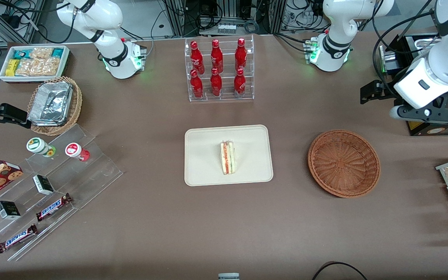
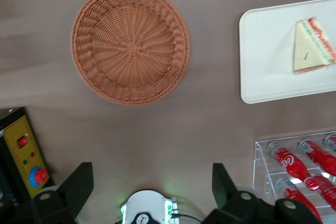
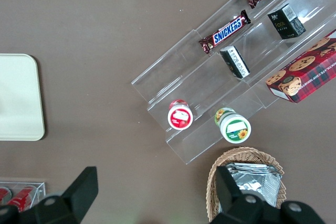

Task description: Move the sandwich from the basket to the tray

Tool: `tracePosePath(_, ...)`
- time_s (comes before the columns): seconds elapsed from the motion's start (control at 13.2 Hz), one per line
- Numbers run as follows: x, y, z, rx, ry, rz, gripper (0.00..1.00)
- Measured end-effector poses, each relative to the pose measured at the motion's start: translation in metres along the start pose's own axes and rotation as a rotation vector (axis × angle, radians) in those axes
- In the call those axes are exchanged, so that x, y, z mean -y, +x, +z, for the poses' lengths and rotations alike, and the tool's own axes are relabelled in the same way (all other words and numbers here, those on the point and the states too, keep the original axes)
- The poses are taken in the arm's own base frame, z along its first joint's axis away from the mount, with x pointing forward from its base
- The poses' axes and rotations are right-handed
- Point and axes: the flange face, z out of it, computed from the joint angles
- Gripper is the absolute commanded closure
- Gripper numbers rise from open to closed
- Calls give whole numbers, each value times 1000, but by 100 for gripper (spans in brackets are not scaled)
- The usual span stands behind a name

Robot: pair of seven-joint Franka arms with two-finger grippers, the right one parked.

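**Sandwich on the tray, arm drawn well away**

A brown cloth covers the table, and in the front view we see the tray at the centre of the frame with the sandwich lying on it, pale bread with red and green layers showing along one edge. The basket sits at centre right of that frame, well apart from the tray, and holds nothing. We judge the placing itself done.

The gripper hangs high above the table toward the working arm's end, with nothing between its fingers; in the wrist view the two dark fingers stand wide apart. In the front view we find the arm at the upper right edge of the frame, above a dark box with a yellow panel.

What could go wrong from here is small, in our judgement. The sandwich lies well inside the tray's rim, so it is unlikely to slip off. The arm is close to the dark box and to cables, so a careless swing could catch them. The rack of red bottles, at upper centre of the front view, stands near the tray and could be clipped by a low pass.

The sandwich's underside is hidden. The wrist view cuts off part of the tray and the bottle rack.
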Motion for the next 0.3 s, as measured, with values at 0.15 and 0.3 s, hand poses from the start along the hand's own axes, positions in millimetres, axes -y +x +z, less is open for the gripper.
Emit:
tracePosePath(0.15, 12, -10, -7, 5, 24, -22, 0)
tracePosePath(0.3, 25, -15, -13, -3, 24, -48, 0)
